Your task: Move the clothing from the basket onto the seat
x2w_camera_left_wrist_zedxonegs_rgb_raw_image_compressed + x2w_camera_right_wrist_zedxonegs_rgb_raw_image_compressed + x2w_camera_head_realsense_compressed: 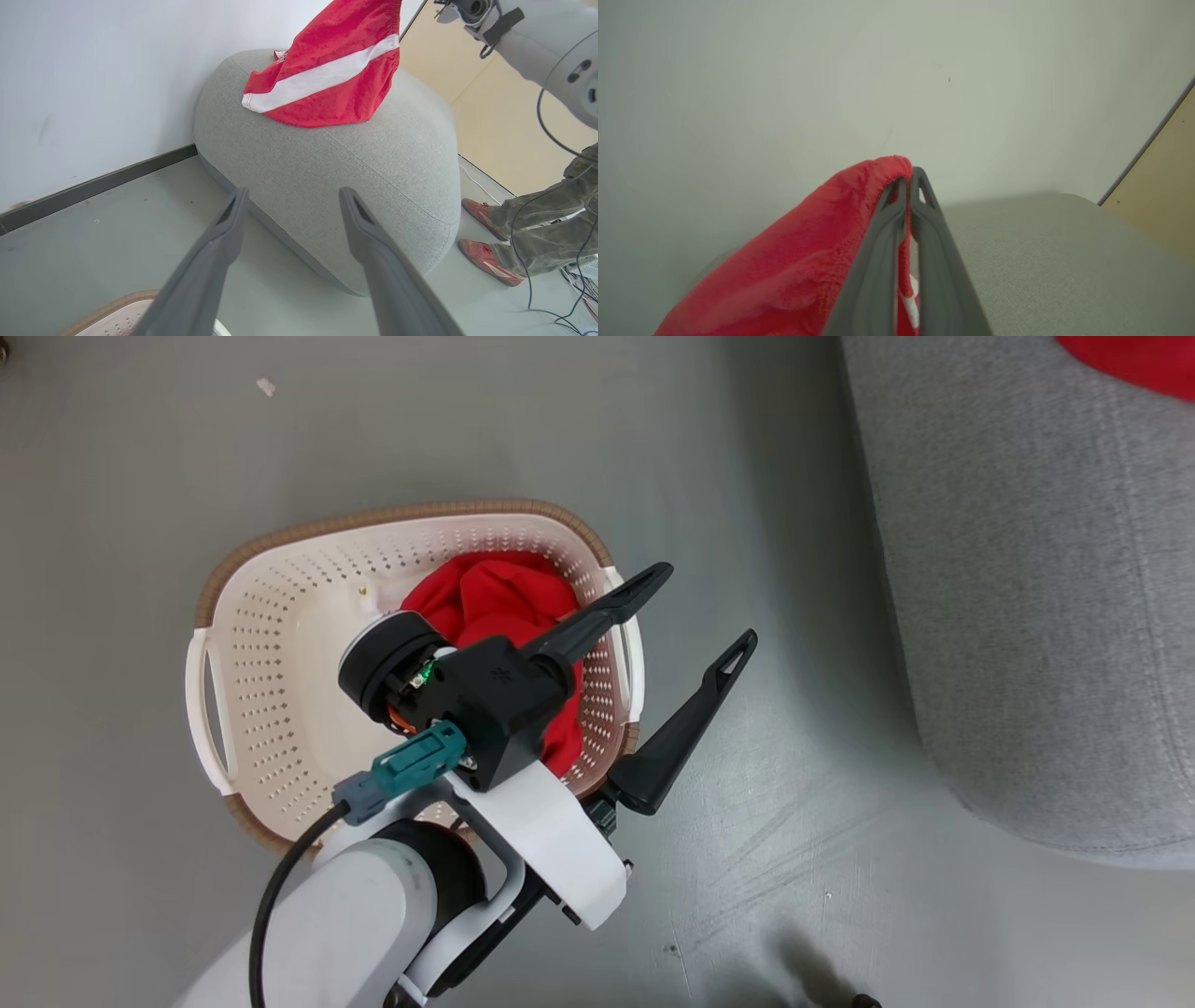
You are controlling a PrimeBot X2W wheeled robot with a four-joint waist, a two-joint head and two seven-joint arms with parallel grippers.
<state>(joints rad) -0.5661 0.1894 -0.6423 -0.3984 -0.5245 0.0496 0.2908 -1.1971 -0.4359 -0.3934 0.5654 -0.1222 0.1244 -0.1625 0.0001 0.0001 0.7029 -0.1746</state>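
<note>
The right hand (909, 179) is pinched tight on the top of the striped red garment (327, 79), whose lower edge rests on the grey sofa (355, 186), while the left hand (705, 605), fingers spread apart and empty, hangs above the rim of the basket (280, 537), which holds 1 other red garment (495, 597).

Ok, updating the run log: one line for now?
left pincer: open, by basket | right pincer: shut on striped garment, touching sofa | red garment in basket

Your robot's left arm (485, 859)
You see a pale grey forearm (373, 915), white bracket (560, 845), black wrist housing (499, 705) with a small star mark (504, 674), teal connector (420, 763) on a black cable (271, 896), and two long dark slotted fingers (686, 728).
</note>
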